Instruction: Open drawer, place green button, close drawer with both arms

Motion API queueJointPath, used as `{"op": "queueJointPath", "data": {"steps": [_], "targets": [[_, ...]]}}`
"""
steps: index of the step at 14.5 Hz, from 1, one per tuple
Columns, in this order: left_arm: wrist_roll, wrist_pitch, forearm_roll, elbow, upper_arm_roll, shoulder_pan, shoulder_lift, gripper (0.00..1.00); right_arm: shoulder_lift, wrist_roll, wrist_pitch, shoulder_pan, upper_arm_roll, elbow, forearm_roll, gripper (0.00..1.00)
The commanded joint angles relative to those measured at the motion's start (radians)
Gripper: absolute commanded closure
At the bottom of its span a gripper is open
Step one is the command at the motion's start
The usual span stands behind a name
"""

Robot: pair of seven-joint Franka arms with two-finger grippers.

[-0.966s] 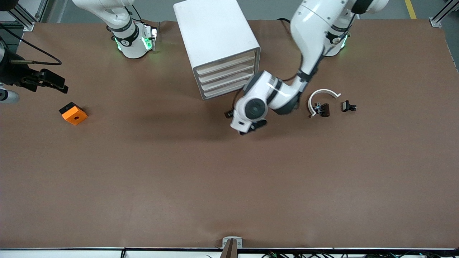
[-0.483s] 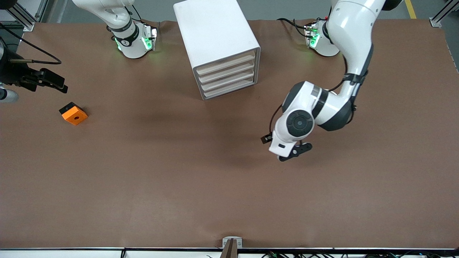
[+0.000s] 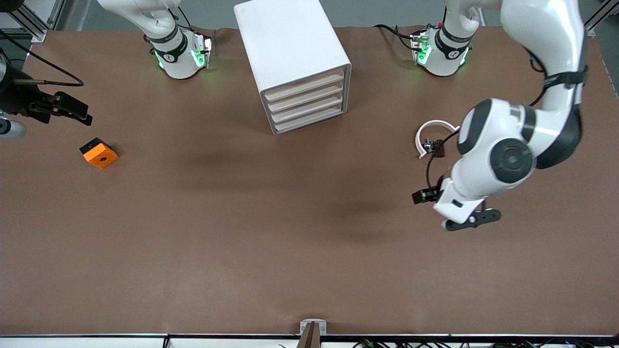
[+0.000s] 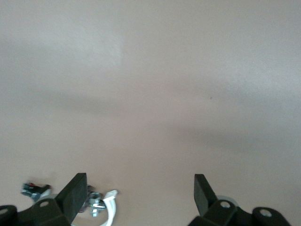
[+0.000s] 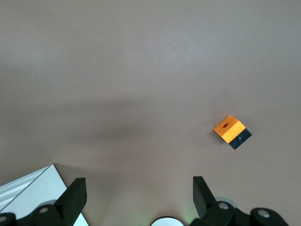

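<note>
Front view, left gripper (image 3: 471,221) up over table (image 3: 242,241) near white ring (image 3: 433,131), fingers (image 4: 75,193) wide, empty, right gripper (image 5: 136,197) near orange cube (image 3: 98,153), fingers wide.

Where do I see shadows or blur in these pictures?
Front view: soft dark shadows lie on the table, the darkest patch beside the left pincer. Left wrist view: small parts near the left pincer's fingers look smeared. Right wrist view: the orange cube is sharp.

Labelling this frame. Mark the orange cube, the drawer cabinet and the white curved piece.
orange cube (image 3: 99,153): front view, its top face near the hole.
drawer cabinet (image 3: 287,41): front view, its white top panel.
white curved piece (image 3: 434,123): front view, the top of its arc.
</note>
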Motion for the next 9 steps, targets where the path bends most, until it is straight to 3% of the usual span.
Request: {"op": "queueJointPath", "data": {"steps": [1, 4, 9], "targets": [[0.056, -0.064, 0.019, -0.028, -0.011, 0.037, -0.098, 0.00, -0.005, -0.011, -0.006, -0.004, 0.007, 0.008, -0.018, 0.00], [0.079, -0.143, 0.019, -0.048, -0.009, 0.060, -0.195, 0.00, -0.005, -0.011, -0.006, -0.004, 0.007, 0.008, -0.018, 0.00], [0.310, -0.185, 0.004, -0.087, -0.017, 0.176, -0.324, 0.00, -0.005, -0.011, -0.006, -0.004, 0.007, 0.008, -0.018, 0.00]]}}
